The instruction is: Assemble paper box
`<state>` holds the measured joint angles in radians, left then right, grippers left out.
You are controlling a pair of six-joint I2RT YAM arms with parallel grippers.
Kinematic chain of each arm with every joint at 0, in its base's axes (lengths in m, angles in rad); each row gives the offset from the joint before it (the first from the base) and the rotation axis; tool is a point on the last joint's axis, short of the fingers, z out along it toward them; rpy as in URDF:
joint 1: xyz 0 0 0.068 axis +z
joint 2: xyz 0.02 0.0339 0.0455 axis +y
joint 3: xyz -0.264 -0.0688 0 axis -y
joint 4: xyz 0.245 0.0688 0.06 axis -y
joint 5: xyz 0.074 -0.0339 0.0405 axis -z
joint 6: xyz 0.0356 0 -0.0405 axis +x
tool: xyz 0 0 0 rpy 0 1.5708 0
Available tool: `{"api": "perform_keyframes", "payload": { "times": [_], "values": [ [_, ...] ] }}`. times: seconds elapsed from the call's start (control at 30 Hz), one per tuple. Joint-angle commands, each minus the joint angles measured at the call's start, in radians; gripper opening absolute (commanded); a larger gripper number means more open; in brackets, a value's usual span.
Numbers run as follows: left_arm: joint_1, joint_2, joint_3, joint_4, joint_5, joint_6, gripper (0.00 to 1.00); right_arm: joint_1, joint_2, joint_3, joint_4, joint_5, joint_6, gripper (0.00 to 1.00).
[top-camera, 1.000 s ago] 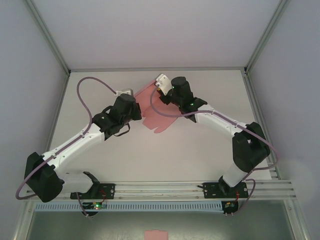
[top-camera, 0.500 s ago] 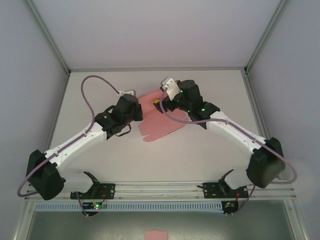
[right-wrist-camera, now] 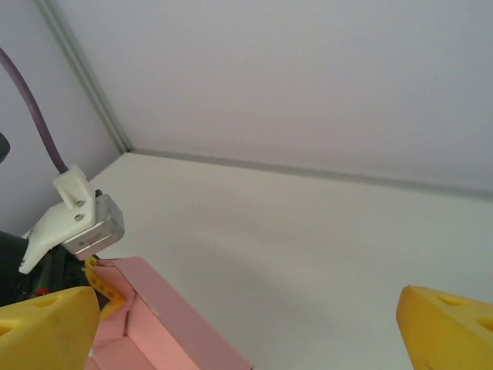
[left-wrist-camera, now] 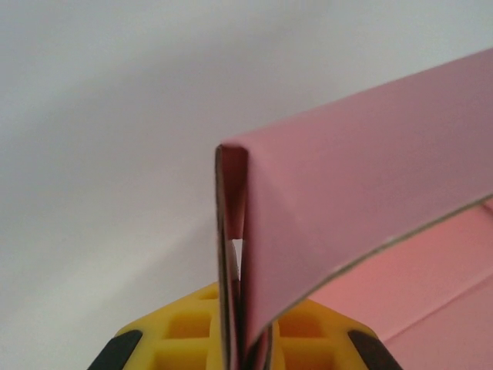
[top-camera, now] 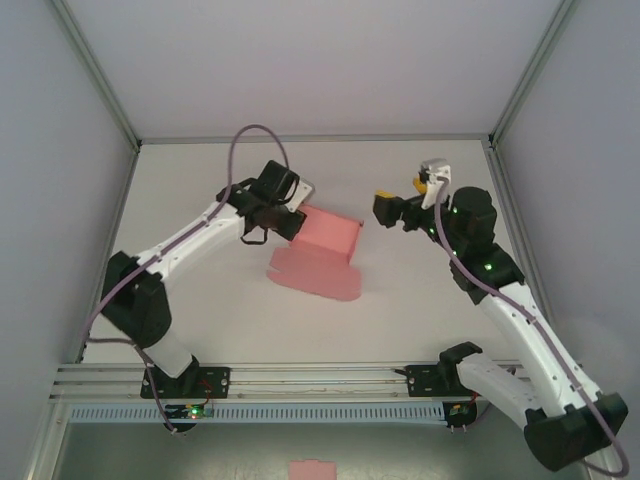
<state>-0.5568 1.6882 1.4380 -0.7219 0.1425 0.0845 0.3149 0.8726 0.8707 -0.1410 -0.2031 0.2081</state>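
The paper box point(top-camera: 328, 237) is pink card with its walls folded up, standing mid-table, and one wide flap point(top-camera: 314, 276) lies flat toward the near side. My left gripper point(top-camera: 296, 212) is shut on the box's left wall. In the left wrist view its yellow fingers point(left-wrist-camera: 192, 339) pinch the doubled card wall point(left-wrist-camera: 235, 254), gripper point(left-wrist-camera: 243, 348) at the bottom edge. My right gripper point(top-camera: 401, 198) hangs open to the right of the box, apart from it. In the right wrist view the gripper point(right-wrist-camera: 246, 327) spreads its yellow fingertips point(right-wrist-camera: 46, 324) wide, with the box corner point(right-wrist-camera: 166, 320) low on the left.
A small pink paper scrap point(top-camera: 311, 468) lies below the table's near edge. An aluminium rail point(top-camera: 320, 375) runs along the front. Frame posts point(top-camera: 95, 70) and pale walls enclose the table point(top-camera: 420, 300) on three sides.
My right gripper has opened, let go of the card and drawn back to the right. The left arm has swung round with the card, which now stands as a box with raised walls.
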Motion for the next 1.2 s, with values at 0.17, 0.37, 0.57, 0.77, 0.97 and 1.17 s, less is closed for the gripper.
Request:
{"api": "perform_keyframes", "payload": {
  "times": [0.17,0.37,0.57,0.77,0.97,1.17],
  "values": [
    [-0.073,0.314,0.262,-0.391,-0.170,0.441,0.00,-0.090,-0.104,-0.107,-0.104,0.035,0.092,0.98],
    [-0.157,0.463,0.337,-0.351,-0.373,0.524,0.00,-0.121,-0.102,-0.121,-0.124,0.038,0.091,0.98],
    [-0.215,0.539,0.326,-0.201,-0.534,0.585,0.04,-0.137,-0.076,-0.121,-0.127,0.042,0.086,0.98],
    [-0.239,0.587,0.387,-0.181,-0.514,0.617,0.21,-0.145,-0.060,-0.135,-0.117,0.034,0.087,0.98],
    [-0.238,0.536,0.437,-0.237,-0.459,0.612,0.41,-0.164,-0.058,-0.136,-0.131,0.010,0.066,0.98],
    [-0.239,0.452,0.440,-0.254,-0.428,0.606,0.52,-0.174,-0.054,-0.138,-0.135,-0.022,0.041,0.98]
  ]
}}
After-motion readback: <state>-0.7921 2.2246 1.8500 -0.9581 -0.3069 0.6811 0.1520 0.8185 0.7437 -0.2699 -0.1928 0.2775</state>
